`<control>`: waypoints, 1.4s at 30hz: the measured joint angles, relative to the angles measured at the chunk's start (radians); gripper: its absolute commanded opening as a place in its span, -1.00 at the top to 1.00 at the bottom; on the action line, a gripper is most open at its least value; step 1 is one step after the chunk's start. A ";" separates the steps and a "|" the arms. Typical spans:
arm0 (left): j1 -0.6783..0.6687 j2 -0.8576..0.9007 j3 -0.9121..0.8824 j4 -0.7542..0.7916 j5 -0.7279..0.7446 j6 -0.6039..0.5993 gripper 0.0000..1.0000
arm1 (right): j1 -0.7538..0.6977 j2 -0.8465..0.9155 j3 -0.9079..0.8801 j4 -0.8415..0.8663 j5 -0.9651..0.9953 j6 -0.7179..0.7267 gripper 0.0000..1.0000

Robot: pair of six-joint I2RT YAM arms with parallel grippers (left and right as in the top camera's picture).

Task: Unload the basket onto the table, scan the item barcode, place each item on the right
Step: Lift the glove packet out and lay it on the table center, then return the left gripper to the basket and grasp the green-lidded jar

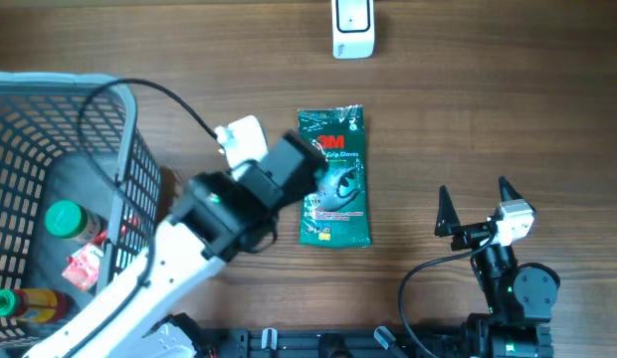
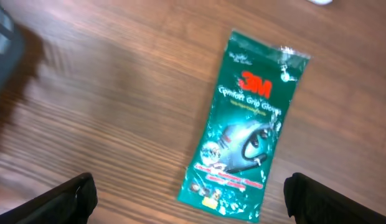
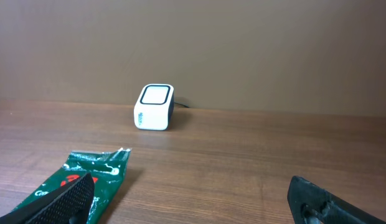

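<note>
The item is a green 3M glove packet [image 1: 335, 179] lying flat, printed side up, in the middle of the table; no barcode shows on this face. My left gripper [image 1: 301, 174] hovers over its left edge, open and empty. In the left wrist view the packet [image 2: 249, 118] lies below and ahead of the left gripper [image 2: 193, 205], whose fingers stand wide apart. The white barcode scanner [image 1: 352, 28] stands at the far edge. My right gripper [image 1: 475, 194] is open at the packet's right, apart from it. In the right wrist view the packet [image 3: 93, 171] lies by the left finger of that gripper [image 3: 193, 202], with the scanner [image 3: 154, 107] beyond.
A plastic basket [image 1: 20, 119] fills the left side. It holds a green-capped bottle [image 1: 65, 221], a red packet [image 1: 85, 267] and another bottle [image 1: 20, 301]. The left arm's cable arcs above the basket's rim.
</note>
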 measured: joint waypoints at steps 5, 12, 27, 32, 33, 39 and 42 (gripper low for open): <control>0.119 -0.003 0.228 -0.110 0.004 0.117 -1.00 | 0.000 0.000 0.000 0.000 0.000 0.000 -1.00; 0.402 -0.073 0.425 -0.150 -0.021 0.178 -1.00 | 0.000 0.000 0.000 0.000 0.000 0.000 -1.00; 1.185 -0.074 0.394 -0.378 -0.032 0.078 -1.00 | 0.000 0.000 0.000 0.000 0.000 0.000 -1.00; 1.244 -0.040 0.203 -0.272 -0.027 0.054 -1.00 | 0.000 0.000 0.000 0.000 0.000 0.000 -1.00; 1.250 -0.029 0.175 -0.263 -0.028 0.052 -1.00 | 0.000 0.000 0.000 0.000 0.000 0.000 -1.00; 1.283 0.068 0.013 -0.084 -0.021 0.102 -1.00 | 0.000 0.000 0.000 0.000 0.000 0.000 -1.00; 1.283 0.136 0.008 -0.066 -0.020 0.137 -1.00 | 0.000 0.000 0.000 0.000 0.000 0.000 -1.00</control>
